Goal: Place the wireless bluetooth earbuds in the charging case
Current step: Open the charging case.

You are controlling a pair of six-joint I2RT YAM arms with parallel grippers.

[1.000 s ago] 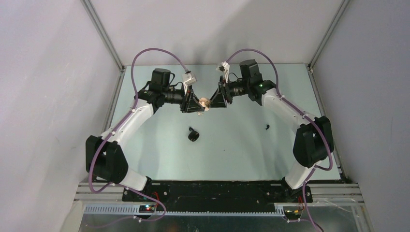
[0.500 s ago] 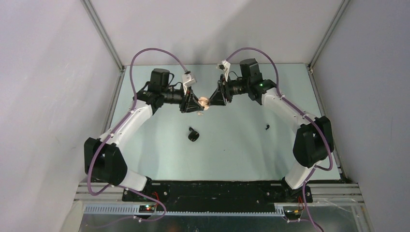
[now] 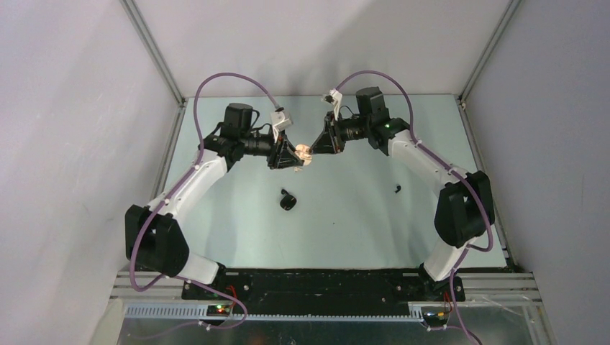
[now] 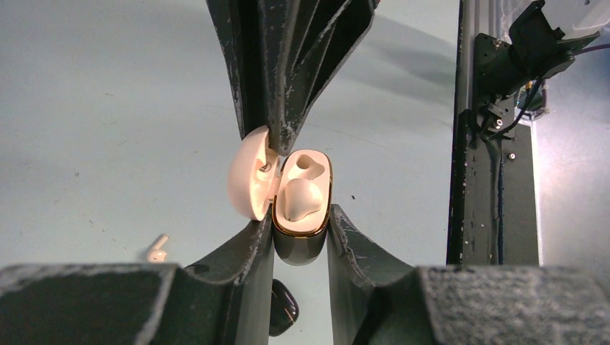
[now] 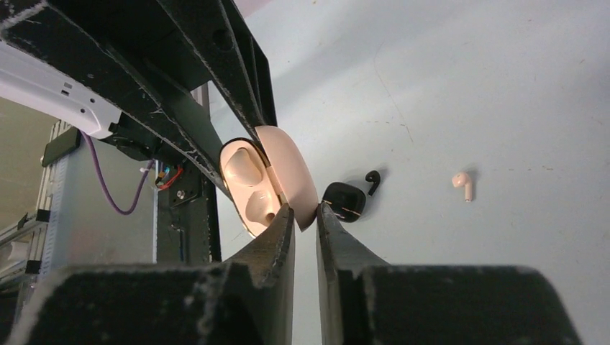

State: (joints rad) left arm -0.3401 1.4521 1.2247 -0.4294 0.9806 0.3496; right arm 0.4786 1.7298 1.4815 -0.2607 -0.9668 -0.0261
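Note:
A cream charging case [image 3: 303, 152] is held in the air between my two grippers at the far middle of the table. My left gripper [image 4: 301, 219] is shut on the case's dark lower body [image 4: 302, 248]. My right gripper [image 5: 305, 208] is shut on its open lid [image 5: 295, 180]. One cream earbud [image 4: 298, 199] sits in a socket; the socket beside it [image 4: 308, 164] is empty. A loose cream-white earbud [image 5: 462, 184] lies on the table and also shows in the left wrist view [image 4: 157, 250]. In the top view the left gripper [image 3: 291, 154] and right gripper [image 3: 316, 149] face each other.
A black case [image 3: 289, 203] lies on the table below the grippers with a black earbud [image 3: 284, 192] touching it. Another black earbud [image 3: 398, 189] lies to the right. The black base rail [image 3: 324, 282] runs along the near edge.
Both grippers, with the case between them, have hardly moved. The things on the table have not moved.

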